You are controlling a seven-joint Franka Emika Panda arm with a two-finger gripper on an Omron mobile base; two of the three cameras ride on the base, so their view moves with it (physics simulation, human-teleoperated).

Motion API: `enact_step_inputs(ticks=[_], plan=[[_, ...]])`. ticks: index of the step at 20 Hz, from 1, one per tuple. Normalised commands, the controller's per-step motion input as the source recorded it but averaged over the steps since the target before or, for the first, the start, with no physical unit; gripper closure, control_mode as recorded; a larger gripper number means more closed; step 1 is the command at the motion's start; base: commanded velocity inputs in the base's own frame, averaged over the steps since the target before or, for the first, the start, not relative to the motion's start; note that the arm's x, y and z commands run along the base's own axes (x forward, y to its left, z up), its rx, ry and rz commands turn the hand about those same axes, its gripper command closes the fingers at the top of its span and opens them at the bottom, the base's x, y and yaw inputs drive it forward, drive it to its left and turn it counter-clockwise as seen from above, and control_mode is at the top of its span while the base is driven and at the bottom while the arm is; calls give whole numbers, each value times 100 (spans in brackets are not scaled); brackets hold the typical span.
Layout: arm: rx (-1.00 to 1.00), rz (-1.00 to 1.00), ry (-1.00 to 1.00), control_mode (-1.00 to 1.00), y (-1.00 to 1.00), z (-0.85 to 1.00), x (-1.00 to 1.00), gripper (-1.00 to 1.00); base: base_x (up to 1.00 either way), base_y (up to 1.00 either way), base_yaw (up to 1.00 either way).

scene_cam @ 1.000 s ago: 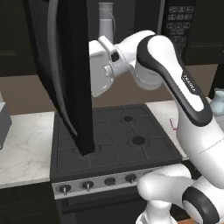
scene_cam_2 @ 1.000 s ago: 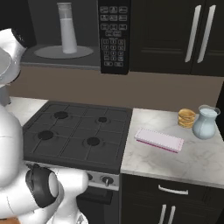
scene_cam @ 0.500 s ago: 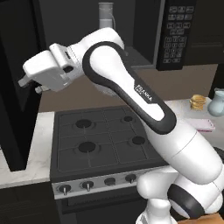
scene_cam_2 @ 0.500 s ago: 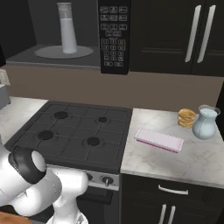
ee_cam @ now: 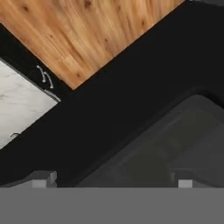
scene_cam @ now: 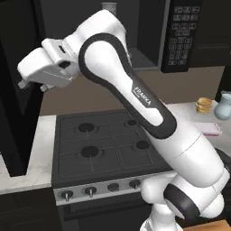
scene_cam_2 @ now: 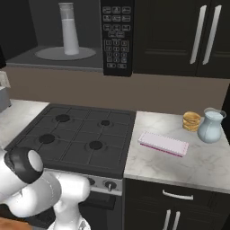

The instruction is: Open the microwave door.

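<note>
Evidently the large black microwave door with its dark grey glass window stands swung far out to the left of the cooker, edge-on to the left base camera, and the cavity behind it lies open. By my judgement the task is almost done. What remains is to ease the panel to the end of its hinge travel and then draw the hand straight off.

The white arm's two-finger gripper sits against or just beside the door's inner face. Whether it actually touches is hard to say from this angle. In the hand view its small grey fingertips stand far apart with nothing between them, so it is spread wide and holding nothing.

To finish well, I would push flat and slowly near the free edge. The panel is smooth and glossy, so a tip could skid across the glass. Backing away along the line of approach would avoid dragging the door closed.

Inside the cavity a tall pale translucent cylinder stands upright on a round grey turntable. The black keypad panel with small buttons is to its right. Below is a matte black gas hob with four round burners, set into a veined white marble counter.
</note>
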Motion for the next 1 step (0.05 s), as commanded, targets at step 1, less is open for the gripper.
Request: enact_step_inputs(ticks=[1], plan=[[0,-15,0,-100,54,-47,50,-100,0,0,0]])
